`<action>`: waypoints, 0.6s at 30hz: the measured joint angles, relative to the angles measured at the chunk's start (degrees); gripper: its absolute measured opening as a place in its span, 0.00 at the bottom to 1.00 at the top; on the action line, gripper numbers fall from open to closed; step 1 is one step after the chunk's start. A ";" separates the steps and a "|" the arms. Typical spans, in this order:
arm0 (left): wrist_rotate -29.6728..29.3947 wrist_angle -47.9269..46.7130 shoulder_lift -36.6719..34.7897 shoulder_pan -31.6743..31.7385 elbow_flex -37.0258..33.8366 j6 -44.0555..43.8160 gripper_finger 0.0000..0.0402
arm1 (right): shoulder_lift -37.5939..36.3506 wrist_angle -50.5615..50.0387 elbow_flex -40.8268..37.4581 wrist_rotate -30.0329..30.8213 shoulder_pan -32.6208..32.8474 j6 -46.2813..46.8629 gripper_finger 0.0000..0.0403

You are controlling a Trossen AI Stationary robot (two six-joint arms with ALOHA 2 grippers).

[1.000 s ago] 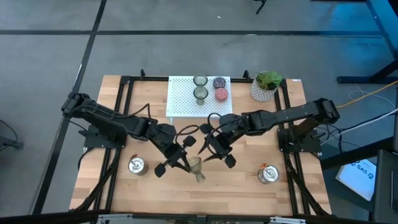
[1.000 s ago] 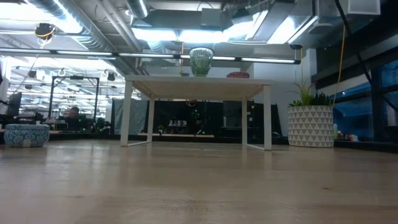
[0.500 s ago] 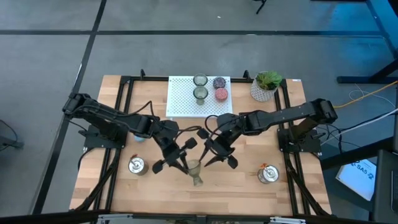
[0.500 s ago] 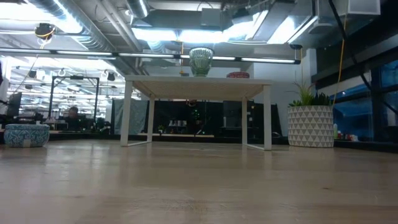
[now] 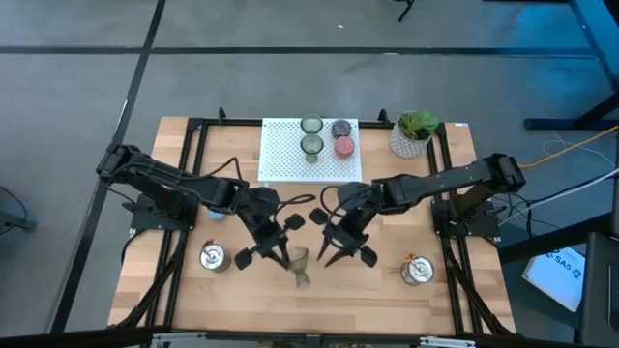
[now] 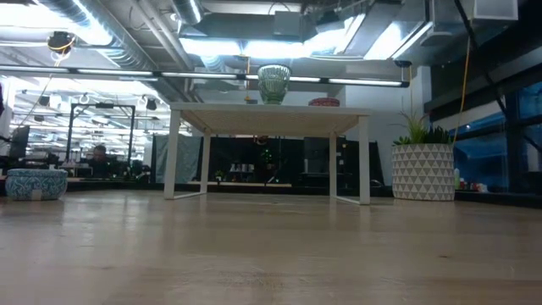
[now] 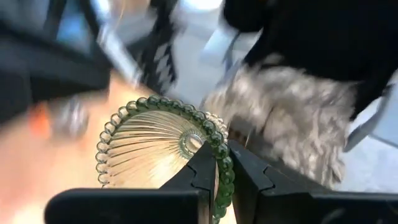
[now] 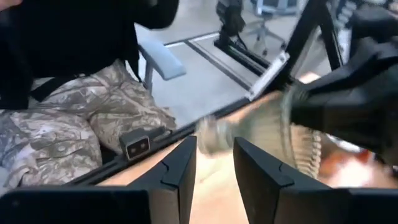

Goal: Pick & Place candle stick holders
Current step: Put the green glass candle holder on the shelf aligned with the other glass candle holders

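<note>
Right now the left gripper (image 5: 280, 253) is pinching the beaded rim of an olive-clear glass holder (image 7: 163, 152), one finger inside the ribbed cup and the other outside it, held over the front middle of the table (image 5: 363, 290). From above, that glass holder hangs just past the left fingertips and tilts off upright. The right gripper (image 5: 340, 248) sits just beside it on the other side, its fingers (image 8: 180, 168) parted with a gap between them and gripping nothing; the held cup lies blurred just ahead of those fingertips. Well behind both grippers, the white rack (image 5: 285, 155) carries two more olive glass cups (image 5: 311, 136), a purple cup (image 5: 340, 128) and a pink cup (image 5: 343, 147). Two silver holders (image 5: 212, 257) stand out to either side of the grippers.
</note>
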 joint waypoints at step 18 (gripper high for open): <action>-26.50 -14.67 5.06 -0.13 -0.04 -7.72 0.05 | 2.12 -9.51 0.31 22.87 -2.63 1.55 0.30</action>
